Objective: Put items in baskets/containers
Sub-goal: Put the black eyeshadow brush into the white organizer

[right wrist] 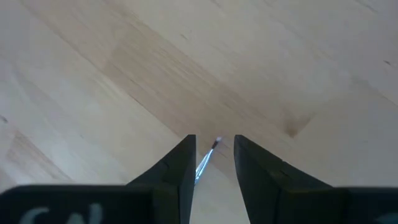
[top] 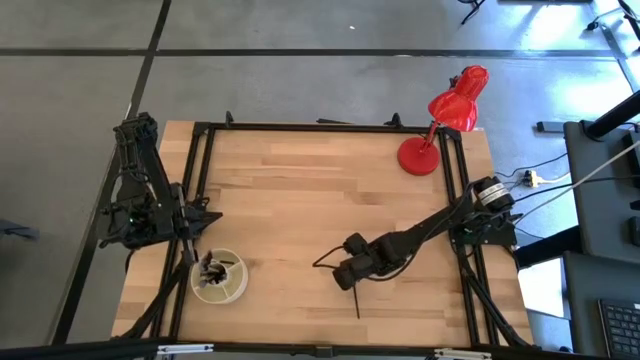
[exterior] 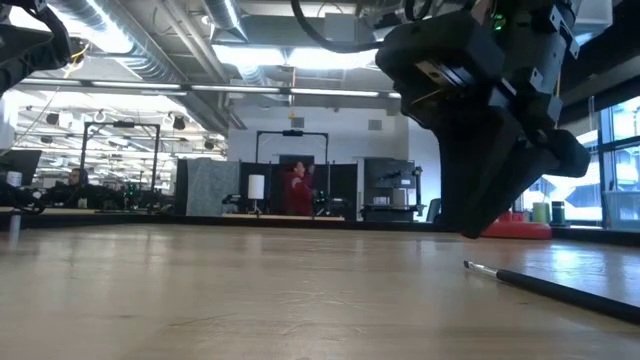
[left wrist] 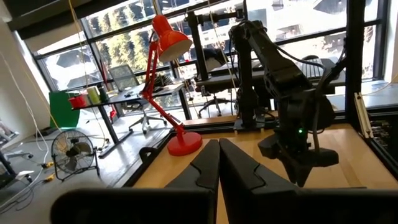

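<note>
One thin dark makeup brush [top: 355,302] lies flat on the wooden table near its near edge; the low view shows it as a long dark handle [exterior: 560,288]. My right gripper [top: 345,284] hangs just above the brush's far end, pointing down and open. In the right wrist view [right wrist: 214,149] its fingers stand on either side of the brush's pale tip [right wrist: 208,158]; I see no touch. The round cream container [top: 238,287] stands at the table's near left with several brushes [top: 213,268] upright in it. My left gripper [top: 207,215] waits shut and empty high up beyond it [left wrist: 219,155].
A red desk lamp [top: 440,130] stands at the table's far right corner, its base [exterior: 515,228] behind the right arm in the low view. Black frame rails [top: 200,180] run along both sides of the table. Bare wood lies between the container and the brush.
</note>
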`<control>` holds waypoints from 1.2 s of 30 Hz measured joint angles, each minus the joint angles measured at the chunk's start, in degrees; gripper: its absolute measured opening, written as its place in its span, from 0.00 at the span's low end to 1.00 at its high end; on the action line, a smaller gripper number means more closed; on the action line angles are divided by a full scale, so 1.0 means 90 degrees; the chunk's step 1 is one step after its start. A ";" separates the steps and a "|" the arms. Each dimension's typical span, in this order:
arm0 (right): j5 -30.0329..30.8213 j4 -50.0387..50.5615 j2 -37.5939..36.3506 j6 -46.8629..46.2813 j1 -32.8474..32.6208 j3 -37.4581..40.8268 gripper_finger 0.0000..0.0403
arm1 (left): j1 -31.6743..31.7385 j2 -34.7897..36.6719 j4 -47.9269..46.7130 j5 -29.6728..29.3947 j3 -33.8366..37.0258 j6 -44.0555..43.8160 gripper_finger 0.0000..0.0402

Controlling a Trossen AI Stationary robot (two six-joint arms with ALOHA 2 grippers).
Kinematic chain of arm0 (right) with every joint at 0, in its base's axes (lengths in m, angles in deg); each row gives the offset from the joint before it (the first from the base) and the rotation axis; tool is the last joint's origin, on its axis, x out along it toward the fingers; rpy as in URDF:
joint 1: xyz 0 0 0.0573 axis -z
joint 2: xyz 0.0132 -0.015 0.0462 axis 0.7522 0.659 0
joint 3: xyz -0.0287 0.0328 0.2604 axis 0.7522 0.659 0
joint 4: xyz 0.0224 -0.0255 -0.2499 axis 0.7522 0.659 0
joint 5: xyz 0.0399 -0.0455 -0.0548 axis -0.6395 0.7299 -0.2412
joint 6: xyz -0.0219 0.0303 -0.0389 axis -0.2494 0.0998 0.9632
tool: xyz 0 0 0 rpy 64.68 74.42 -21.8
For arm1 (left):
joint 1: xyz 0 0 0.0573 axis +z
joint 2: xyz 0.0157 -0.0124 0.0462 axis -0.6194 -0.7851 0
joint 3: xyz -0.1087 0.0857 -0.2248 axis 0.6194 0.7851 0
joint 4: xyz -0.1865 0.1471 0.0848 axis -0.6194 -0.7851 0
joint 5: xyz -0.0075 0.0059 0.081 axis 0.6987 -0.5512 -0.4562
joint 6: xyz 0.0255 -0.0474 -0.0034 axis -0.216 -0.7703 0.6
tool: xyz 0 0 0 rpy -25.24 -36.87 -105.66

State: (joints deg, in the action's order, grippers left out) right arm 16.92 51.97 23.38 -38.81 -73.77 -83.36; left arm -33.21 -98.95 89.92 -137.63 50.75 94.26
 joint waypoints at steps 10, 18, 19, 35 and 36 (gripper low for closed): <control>-0.0499 -0.0392 0.0473 0.0032 0.0000 -0.0013 0.27 | 0.0000 0.0000 -0.0002 0.0000 0.0000 0.0010 0.01; -0.0656 -0.0301 0.0543 0.0339 0.0005 -0.0032 0.19 | 0.0000 0.0000 -0.0001 0.0000 0.0000 0.0107 0.01; -0.0660 -0.0271 0.0544 0.0371 0.0006 -0.0032 0.14 | 0.0000 0.0000 0.0000 0.0000 0.0000 0.0107 0.01; 0.1929 -0.5014 0.0602 0.3807 0.0295 -0.0015 0.00 | 0.0000 -0.0019 -0.0194 0.0002 -0.0001 -0.0368 0.01; 0.1910 -0.5682 0.0655 0.4311 0.0364 -0.0017 0.00 | 0.0001 -0.0022 -0.0331 0.0004 0.0000 -0.0492 0.02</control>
State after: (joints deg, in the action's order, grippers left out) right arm 34.11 0.83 29.28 -0.01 -70.50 -83.51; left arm -33.21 -99.15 86.94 -137.59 50.75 89.83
